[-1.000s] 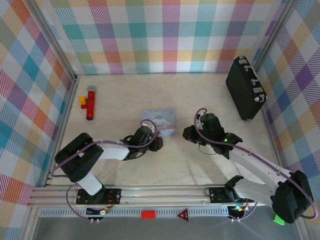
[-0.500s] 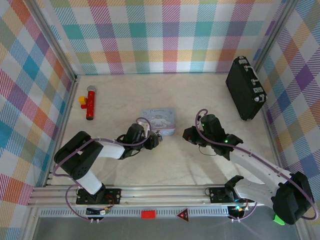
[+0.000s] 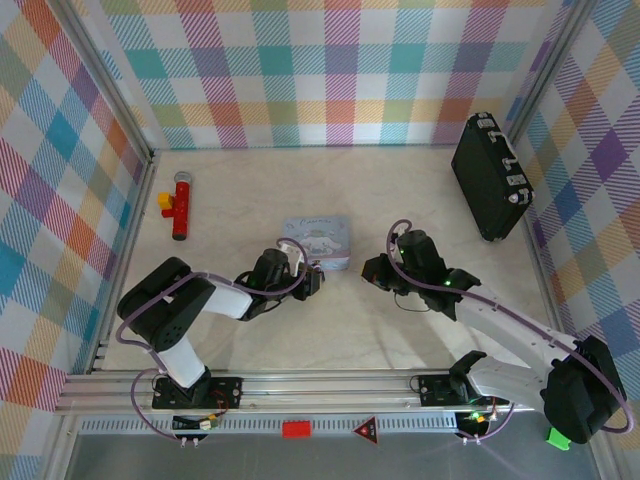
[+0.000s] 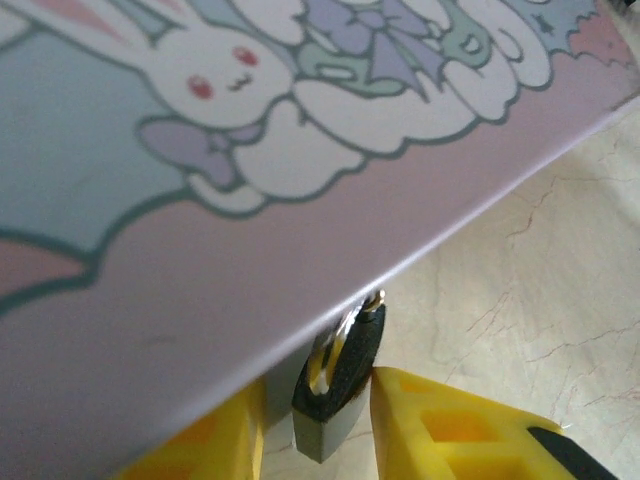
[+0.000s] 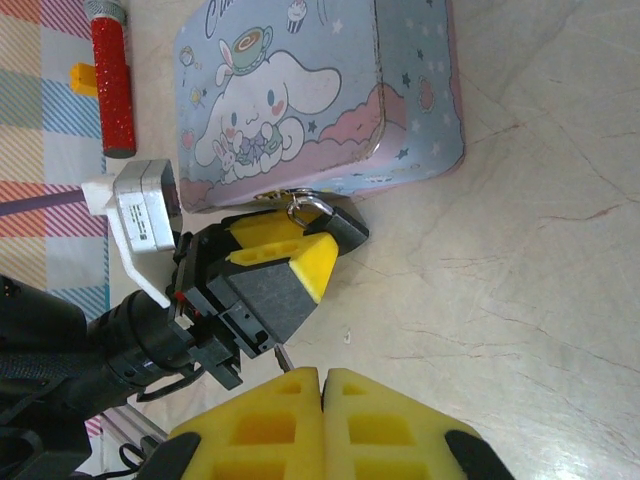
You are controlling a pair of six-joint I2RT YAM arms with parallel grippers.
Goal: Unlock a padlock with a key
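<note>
Left gripper (image 4: 318,392) closing on padlock (image 4: 336,385); tin (image 4: 200,250) edge at 12 o'clock hides shackle top. Right gripper (image 5: 322,376) pinched shut on key (image 5: 283,357) (thin sliver), 3 o'clock from above, apart.

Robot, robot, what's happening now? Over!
Left gripper around small dark metal padlock, grip unclear. Right gripper shut, standing off. Pale blue cartoon tin crowds padlock's top.
</note>
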